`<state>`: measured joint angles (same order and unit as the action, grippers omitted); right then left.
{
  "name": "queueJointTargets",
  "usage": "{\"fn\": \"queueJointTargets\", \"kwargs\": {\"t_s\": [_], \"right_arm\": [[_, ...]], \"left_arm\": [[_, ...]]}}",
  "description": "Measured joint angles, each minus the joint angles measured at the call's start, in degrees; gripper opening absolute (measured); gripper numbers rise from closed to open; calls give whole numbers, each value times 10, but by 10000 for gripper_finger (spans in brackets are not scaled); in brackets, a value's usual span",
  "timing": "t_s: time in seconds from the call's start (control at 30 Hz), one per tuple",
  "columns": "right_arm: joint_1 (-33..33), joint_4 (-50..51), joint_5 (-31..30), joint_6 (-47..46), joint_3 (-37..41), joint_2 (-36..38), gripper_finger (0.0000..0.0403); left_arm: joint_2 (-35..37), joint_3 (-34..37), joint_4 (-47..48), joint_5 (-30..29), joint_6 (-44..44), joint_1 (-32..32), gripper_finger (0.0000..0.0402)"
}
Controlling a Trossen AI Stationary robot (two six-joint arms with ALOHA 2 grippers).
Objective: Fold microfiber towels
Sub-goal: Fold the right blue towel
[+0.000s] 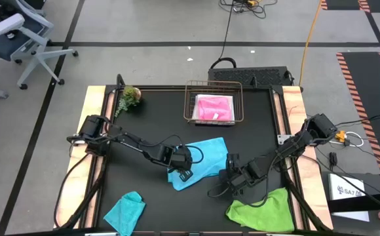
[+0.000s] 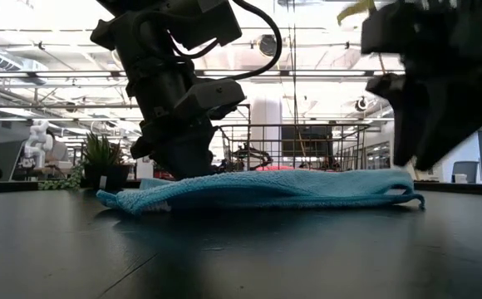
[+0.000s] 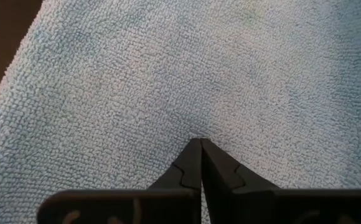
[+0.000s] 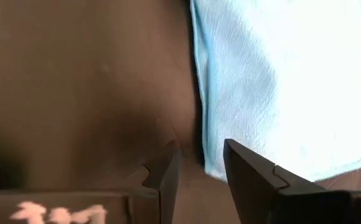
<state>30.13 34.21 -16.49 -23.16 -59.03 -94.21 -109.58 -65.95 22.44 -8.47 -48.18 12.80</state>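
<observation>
Sky blue towel (image 1: 200, 169) lying mid-counter (image 1: 151, 118), pinned flat by the left gripper (image 1: 181, 172) with fingers pressed together, while the right gripper (image 1: 231, 180), fingers narrowly parted, straddles its edge, apparently for folding.

Bare mat (image 1: 151, 118) open between plant (image 1: 130, 97) and wire basket (image 1: 213, 103); near edge crowded by teal towel (image 1: 126, 211), lime towel (image 1: 262, 210); 2 arms reach in from the sides.

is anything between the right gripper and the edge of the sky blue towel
Nothing visible. The right gripper is open right at the sky blue towel edge, with only bare table beside it. The left gripper, shut, presses on the same towel.
</observation>
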Motion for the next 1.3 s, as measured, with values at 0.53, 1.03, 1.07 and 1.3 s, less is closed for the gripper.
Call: {"fn": "queueJointTargets", "kwargs": {"t_s": [0.53,1.03,1.07,1.3], "right_arm": [[-2,17,-18,29,-5,0,118],[-4,-54,-47,23,38,0,118],[-4,-55,-47,24,38,0,118],[-4,-58,-47,23,38,0,118]], "left_arm": [[0,0,0,0,0,0,4],[0,0,0,0,-1,0,3],[0,0,0,0,-1,0,3],[0,0,0,0,-1,0,3]]}}
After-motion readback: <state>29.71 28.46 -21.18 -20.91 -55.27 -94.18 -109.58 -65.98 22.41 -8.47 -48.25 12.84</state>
